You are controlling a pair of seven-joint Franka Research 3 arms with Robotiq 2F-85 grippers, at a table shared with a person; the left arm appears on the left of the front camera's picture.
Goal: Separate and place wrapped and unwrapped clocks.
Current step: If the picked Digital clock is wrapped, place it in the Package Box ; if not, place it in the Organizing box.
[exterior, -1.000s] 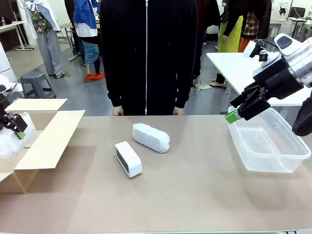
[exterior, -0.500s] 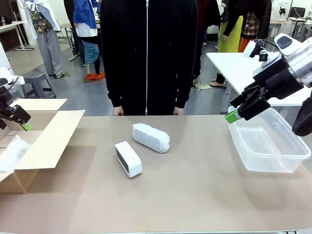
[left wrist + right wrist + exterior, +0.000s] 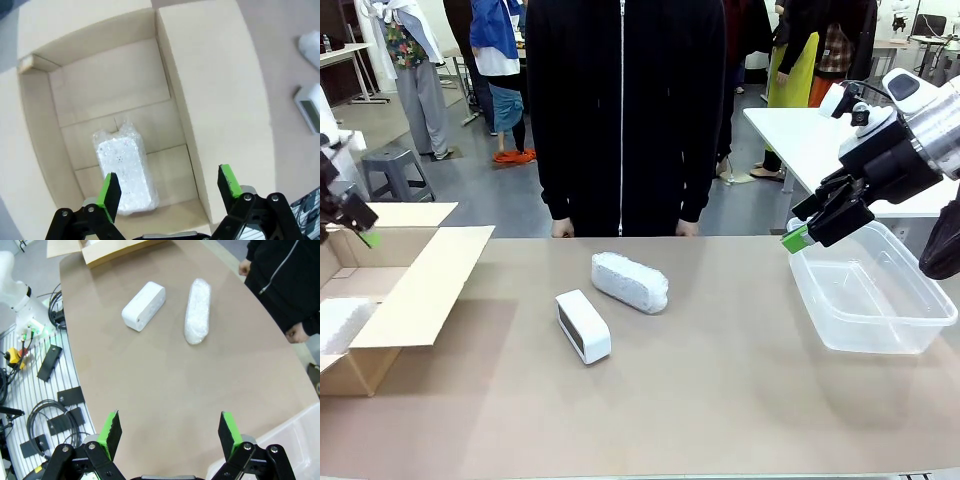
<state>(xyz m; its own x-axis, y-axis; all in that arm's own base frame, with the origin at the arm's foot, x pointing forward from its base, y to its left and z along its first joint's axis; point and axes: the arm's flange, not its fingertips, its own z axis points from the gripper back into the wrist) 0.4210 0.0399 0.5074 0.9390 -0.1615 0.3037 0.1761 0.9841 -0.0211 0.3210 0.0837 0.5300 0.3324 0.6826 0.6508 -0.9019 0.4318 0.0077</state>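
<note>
Grey floor [image 3: 470, 200], stool [image 3: 396, 160] (white tables [image 3: 798, 135])

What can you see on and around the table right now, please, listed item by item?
wrapped clock on table: one, white, mid-table.
wrapped clock in box: one, white, box floor.
unwrapped clock: one, white, dark face, mid-table.
cardboard box: one, brown, left end.
plastic bin: one, clear, right end.
table: one, tan.
person: one, black jacket, far side.
left gripper: one, open, above box.
right gripper: one, open, beside bin.
</note>
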